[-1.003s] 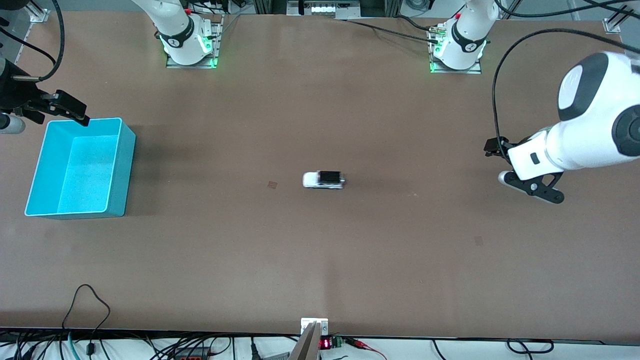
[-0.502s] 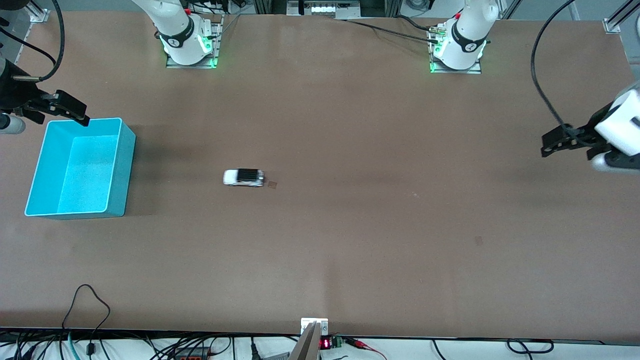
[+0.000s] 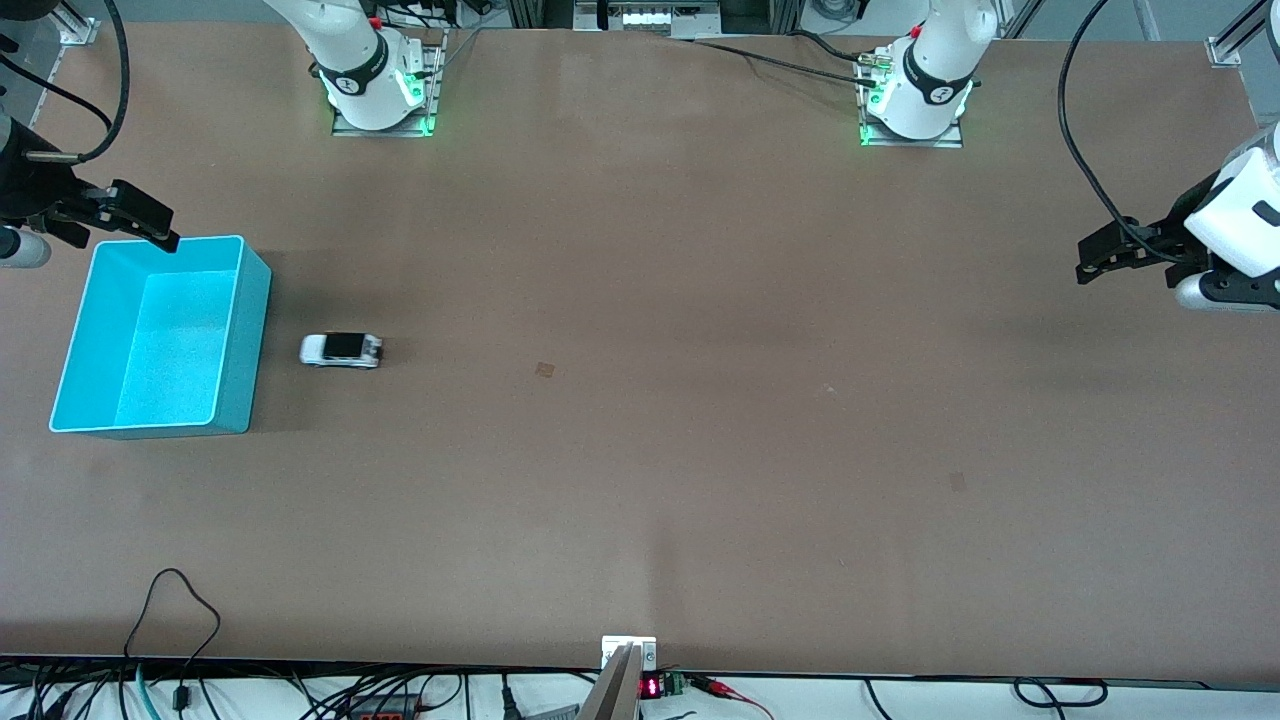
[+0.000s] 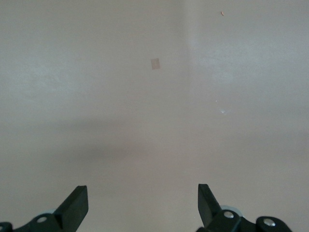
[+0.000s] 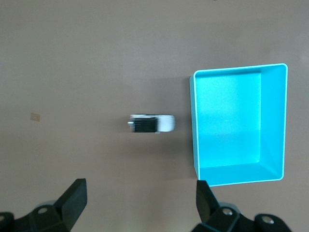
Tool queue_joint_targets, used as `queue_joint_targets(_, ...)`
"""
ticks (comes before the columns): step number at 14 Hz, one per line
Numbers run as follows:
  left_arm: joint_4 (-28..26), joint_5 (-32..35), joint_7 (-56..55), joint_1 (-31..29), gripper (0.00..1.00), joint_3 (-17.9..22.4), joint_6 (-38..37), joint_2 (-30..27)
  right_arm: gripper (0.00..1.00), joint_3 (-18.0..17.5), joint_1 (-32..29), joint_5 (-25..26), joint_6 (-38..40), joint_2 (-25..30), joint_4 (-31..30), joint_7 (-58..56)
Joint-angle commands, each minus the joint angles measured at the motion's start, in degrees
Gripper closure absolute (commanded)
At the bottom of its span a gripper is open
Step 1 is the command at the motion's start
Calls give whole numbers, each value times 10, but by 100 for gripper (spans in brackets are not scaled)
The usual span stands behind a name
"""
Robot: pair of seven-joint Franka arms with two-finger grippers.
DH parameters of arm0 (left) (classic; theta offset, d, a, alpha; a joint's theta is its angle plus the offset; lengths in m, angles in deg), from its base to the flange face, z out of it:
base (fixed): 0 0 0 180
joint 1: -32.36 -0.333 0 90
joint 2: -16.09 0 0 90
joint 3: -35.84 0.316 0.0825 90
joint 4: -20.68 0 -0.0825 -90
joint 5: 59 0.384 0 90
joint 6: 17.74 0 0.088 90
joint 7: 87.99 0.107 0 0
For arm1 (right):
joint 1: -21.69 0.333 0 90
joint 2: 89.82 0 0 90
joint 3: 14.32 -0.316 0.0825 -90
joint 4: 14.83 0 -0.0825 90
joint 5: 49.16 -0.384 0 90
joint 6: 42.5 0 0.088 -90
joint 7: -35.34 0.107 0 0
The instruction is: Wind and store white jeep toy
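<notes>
the jeep (image 3: 341, 350) sits on the table (image 3: 640, 480) just beside the bin (image 3: 70, 370), at about 3 o'clock from it and apart from its wall, probably free-rolling. the right end effector (image 3: 130, 218) hangs open and empty over the bin's 12 o'clock edge, placed to collect the toy. the left end effector (image 3: 1125, 255) waits open and empty over its own end.

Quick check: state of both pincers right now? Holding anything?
Left pincer: open, holding nothing, over bare table.
Right pincer: open, holding nothing, by the bin; toy car sits on the table.
</notes>
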Motion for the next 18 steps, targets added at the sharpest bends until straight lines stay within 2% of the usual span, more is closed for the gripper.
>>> queue_joint_targets(1,-7,-11,-2,6,0,6,-4,-13,0,0,0,-3,7,-1,5,-5)
queue_joint_targets(13,-7,-8,2,5,0,7,-16,-14,0,-5,4,-4,11,-19,4,-5)
queue_joint_targets(15,-7,-8,2,5,0,7,-16,-14,0,-5,4,-25,12,-29,4,-9)
queue_joint_targets(18,-7,-8,2,5,0,7,-16,-14,0,-6,5,-35,59,-31,3,-35)
